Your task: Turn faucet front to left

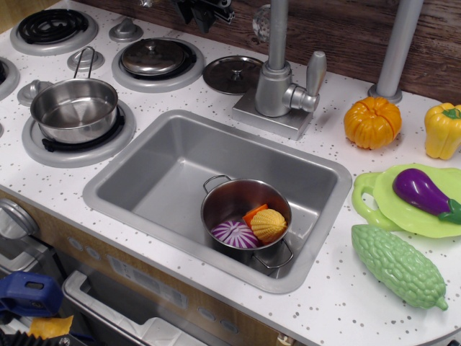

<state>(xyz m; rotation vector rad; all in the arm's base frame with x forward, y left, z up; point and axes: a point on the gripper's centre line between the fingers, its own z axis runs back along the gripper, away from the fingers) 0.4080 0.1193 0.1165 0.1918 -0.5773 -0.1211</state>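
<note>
The tabletop (pixel 338 303) is white with dark speckles; the faucet (pixel 277 83) and sink (pixel 166 169) are matte silver-grey. The pumpkin (pixel 372 122) is orange, the pepper (pixel 442 130) yellow, the eggplant (pixel 423 192) purple on a light green plate (pixel 382 205), and the gourd (pixel 397 265) is green.

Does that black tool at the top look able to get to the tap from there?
Probably yes. The tool hangs above the counter left of the faucet, with only a flat lid below in between.
</note>
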